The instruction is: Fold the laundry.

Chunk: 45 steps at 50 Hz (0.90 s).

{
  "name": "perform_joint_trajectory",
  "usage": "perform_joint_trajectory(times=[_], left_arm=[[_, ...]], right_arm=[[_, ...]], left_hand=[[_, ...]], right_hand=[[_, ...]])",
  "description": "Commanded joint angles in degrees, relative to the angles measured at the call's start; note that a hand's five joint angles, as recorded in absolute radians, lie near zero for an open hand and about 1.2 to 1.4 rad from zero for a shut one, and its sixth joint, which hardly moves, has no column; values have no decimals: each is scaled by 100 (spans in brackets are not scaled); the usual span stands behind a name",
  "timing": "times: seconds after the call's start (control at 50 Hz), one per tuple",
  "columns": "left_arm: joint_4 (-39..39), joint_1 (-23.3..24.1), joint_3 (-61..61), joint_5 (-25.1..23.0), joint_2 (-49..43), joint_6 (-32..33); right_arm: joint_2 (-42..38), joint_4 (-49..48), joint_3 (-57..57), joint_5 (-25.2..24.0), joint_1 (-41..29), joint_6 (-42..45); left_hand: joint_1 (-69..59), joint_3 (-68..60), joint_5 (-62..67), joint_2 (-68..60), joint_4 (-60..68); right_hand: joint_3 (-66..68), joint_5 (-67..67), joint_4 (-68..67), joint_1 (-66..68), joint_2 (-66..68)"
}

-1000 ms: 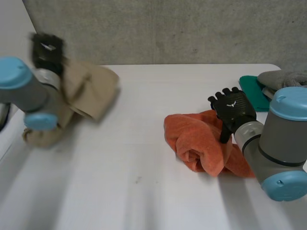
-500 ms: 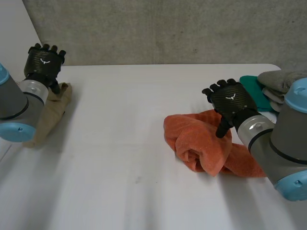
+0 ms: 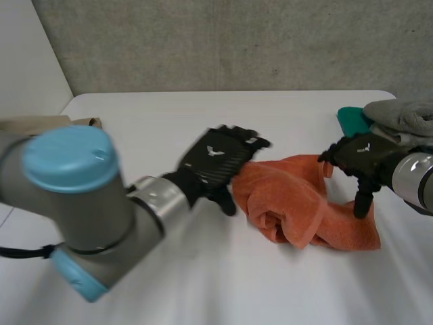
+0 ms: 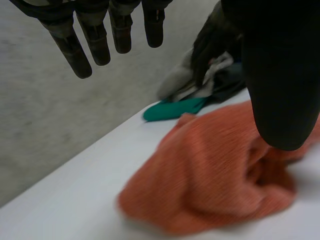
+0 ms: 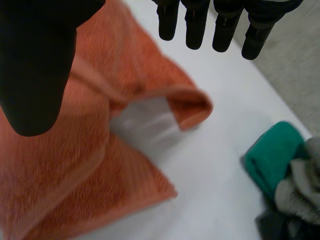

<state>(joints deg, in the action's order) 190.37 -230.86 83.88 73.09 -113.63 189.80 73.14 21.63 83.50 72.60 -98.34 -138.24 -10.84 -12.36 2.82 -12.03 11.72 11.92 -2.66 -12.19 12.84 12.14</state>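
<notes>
**A:** As things stand on the white counter point(image 3: 169, 115), where is the laundry?

**B:** An orange towel point(image 3: 298, 203) lies crumpled and partly rolled up, a little right of the middle. One corner is turned over on itself, with bare counter showing under the flap.

**A:** And the hands?

**B:** The left hand point(image 3: 218, 157) is just beside the towel's left edge. Its fingers are straight and its thumb stands apart, with nothing in its grasp. The right hand point(image 3: 358, 157) hangs over the towel's right end, fingers straight too, thumb pointing down at the cloth, and it holds nothing either. I cannot tell whether that thumb touches the towel.

**A:** Anything else there?

**B:** A green cloth point(image 3: 350, 120) lies at the far right edge with a grey cloth point(image 3: 402, 112) heaped on it, just beyond the right hand. A tan cloth point(image 3: 47, 123) lies at the far left edge, behind the left arm point(image 3: 74, 196).
</notes>
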Motion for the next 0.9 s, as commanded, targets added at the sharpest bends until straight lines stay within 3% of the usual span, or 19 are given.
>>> perform_joint_trajectory(times=[0.02,0.2,0.26,0.28,0.3,0.32,0.46,0.52,0.62,0.72,0.82,0.9], left_arm=[[61,751,-986,47,-1063,-312],[-413,1060,-1682,433,-2014,-75],[-571,1025,-1858,714,-2181,119],[-589,1008,-1893,793,-2181,163],[-606,964,-1946,959,-2155,241],[-607,937,-1972,1066,-2120,260],[-405,499,-1763,2348,-1060,207],[-352,349,-1464,2604,-461,154],[-246,-64,-383,2579,1042,14],[34,-477,513,2578,2036,-100],[386,-855,1243,2587,2319,-180],[623,-1058,1630,2622,1924,-232]], right_arm=[[-501,-282,324,-88,289,306],[-810,-519,720,-132,360,43],[-827,-774,773,-194,333,-150],[-827,-862,773,-211,325,-194],[-793,-1002,756,-237,316,-264],[-766,-1099,747,-246,307,-309],[-109,-1364,624,-255,123,-388],[209,-1302,501,-255,87,-370],[719,-986,-70,-404,149,-397],[685,-757,-685,-677,96,-450],[70,-774,-1265,-765,-263,-511],[-825,-1125,-1757,-537,-712,-520]], left_hand=[[-672,-520,475,-553,584],[-3096,-2944,2899,-2977,3008],[-5144,-4992,4947,-5025,5056],[-5967,-5815,5770,-5848,5879],[-6906,-6754,6709,-6787,6818],[-6915,-6763,6718,-6796,6828],[-6916,-6764,6718,-6797,6828],[-6916,-6764,6718,-6797,6828],[-6916,-6764,6718,-6797,6828],[-6916,-6764,6718,-6797,6828],[-6916,-6764,6718,-6797,6828],[-6916,-6764,6718,-6797,6828]], right_hand=[[-192,266,219,-284,-214],[395,-320,-368,303,373],[2928,-2853,-2901,2836,2906],[4186,-4111,-4159,4094,4164],[6613,-6539,-6586,6521,6591],[6806,-6732,-6779,6714,6784],[6808,-6734,-6781,6716,6786],[6808,-6734,-6781,6716,6786],[6808,-6734,-6781,6716,6786],[6808,-6734,-6781,6716,6786],[6808,-6734,-6781,6716,6786],[6808,-6734,-6781,6716,6786]])
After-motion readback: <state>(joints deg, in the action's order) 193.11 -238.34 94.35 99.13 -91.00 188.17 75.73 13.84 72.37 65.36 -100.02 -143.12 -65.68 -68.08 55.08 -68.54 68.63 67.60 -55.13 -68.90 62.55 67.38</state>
